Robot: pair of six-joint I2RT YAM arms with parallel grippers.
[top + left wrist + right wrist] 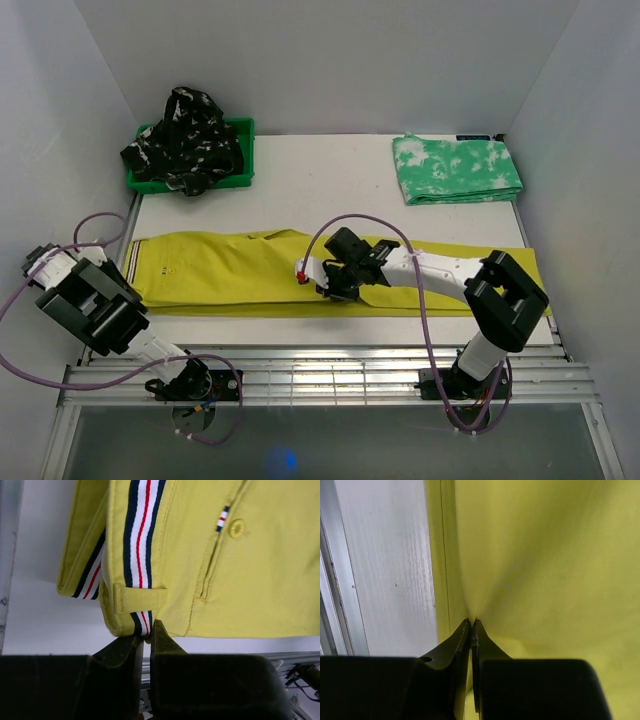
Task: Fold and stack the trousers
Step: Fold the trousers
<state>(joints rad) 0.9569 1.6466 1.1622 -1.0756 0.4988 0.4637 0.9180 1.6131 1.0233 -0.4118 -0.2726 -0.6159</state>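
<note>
Top external: mustard trousers (230, 272) lie lengthwise L-R; left gripper (147, 631) pinches waistband (140, 540) end, right gripper (471, 624) pinches near edge at mid-length.

white table (320, 185) bears mustard trousers (220, 270), mottled trousers (455, 168), green bin (246, 150).

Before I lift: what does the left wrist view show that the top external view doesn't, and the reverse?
Only left wrist: the left gripper pinching the mustard-yellow trousers at the waistband's navy-white-red ribbon, beside a belt loop and a button. Only top external: the right gripper on those trousers mid-length, the folded green-and-white trousers far right, the black patterned trousers heaped in the green bin. Both: the yellow pair on the white table.
</note>
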